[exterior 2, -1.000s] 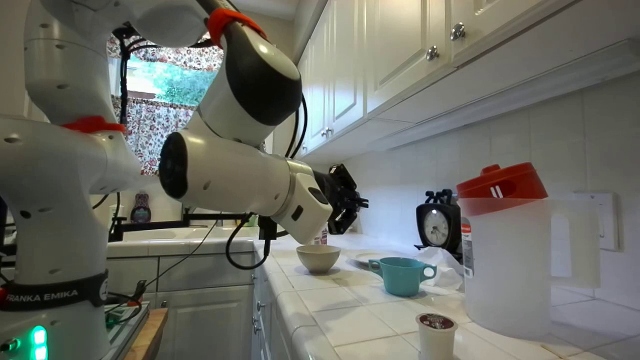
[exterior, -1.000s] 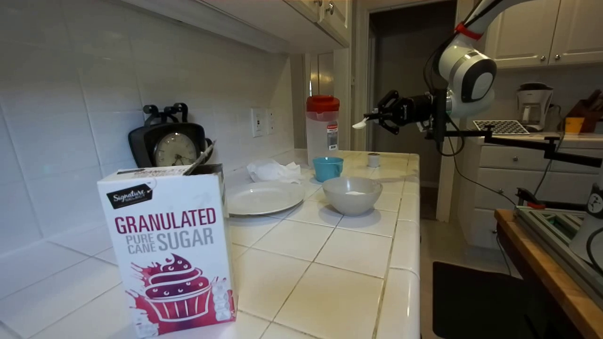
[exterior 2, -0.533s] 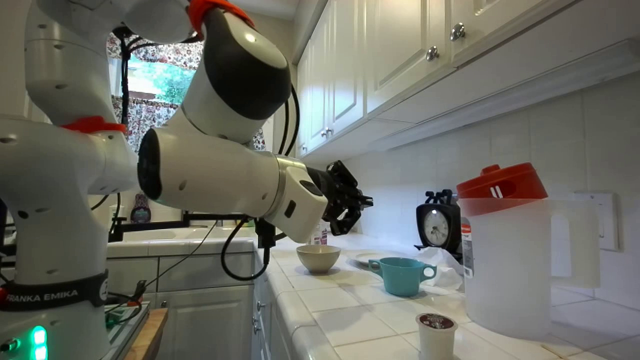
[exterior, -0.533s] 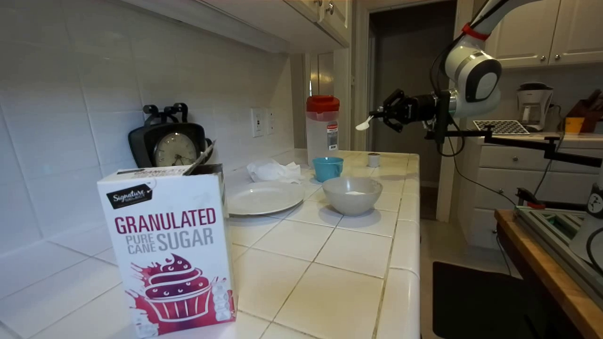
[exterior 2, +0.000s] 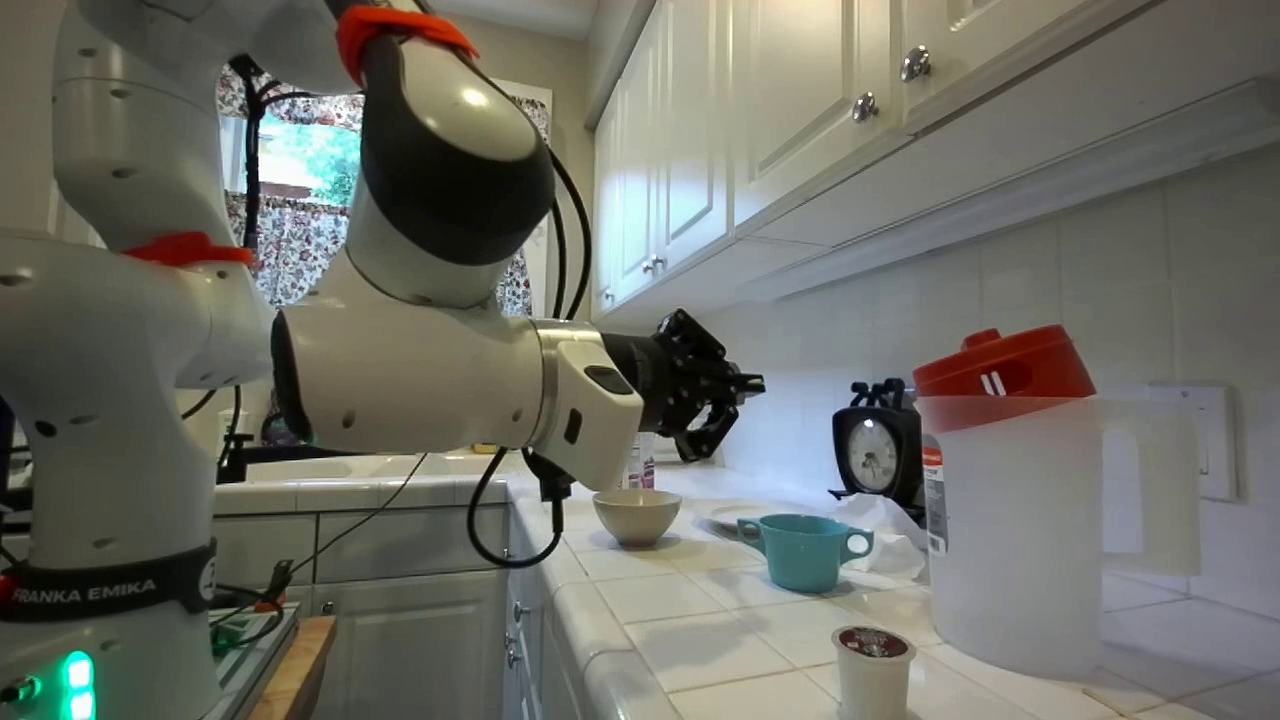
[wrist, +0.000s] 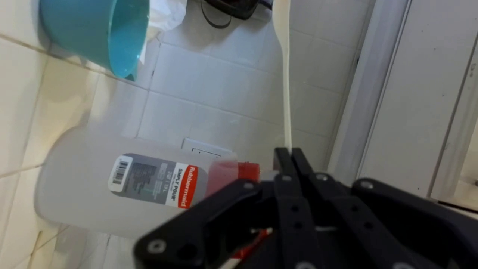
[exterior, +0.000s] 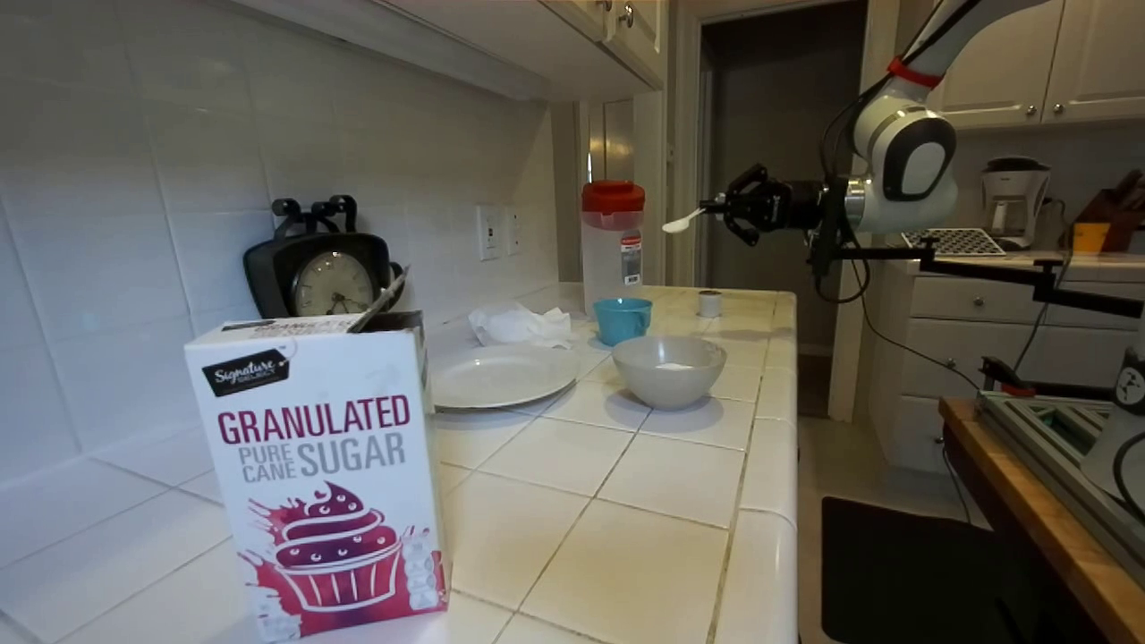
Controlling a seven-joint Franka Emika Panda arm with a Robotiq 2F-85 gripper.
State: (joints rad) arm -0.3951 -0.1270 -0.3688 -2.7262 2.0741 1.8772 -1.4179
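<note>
White spoon point(exterior: 677, 225) juts from the gripper point(wrist: 289, 152), handle point(wrist: 286, 97) pinched between narrowed fingers point(wrist: 283, 164). Lower than these, a bowl point(exterior: 666, 392) holds something white point(exterior: 674, 367) and a teal cup point(exterior 2: 805, 555) shows part of its inside; beyond them stands a red-lidded pitcher point(exterior 2: 1015, 540).

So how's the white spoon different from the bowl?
The spoon is long and thin; the bowl is round and wide. The spoon is up in the air, held in the robot's hand; the bowl sits on the counter. Both are pale.
</note>
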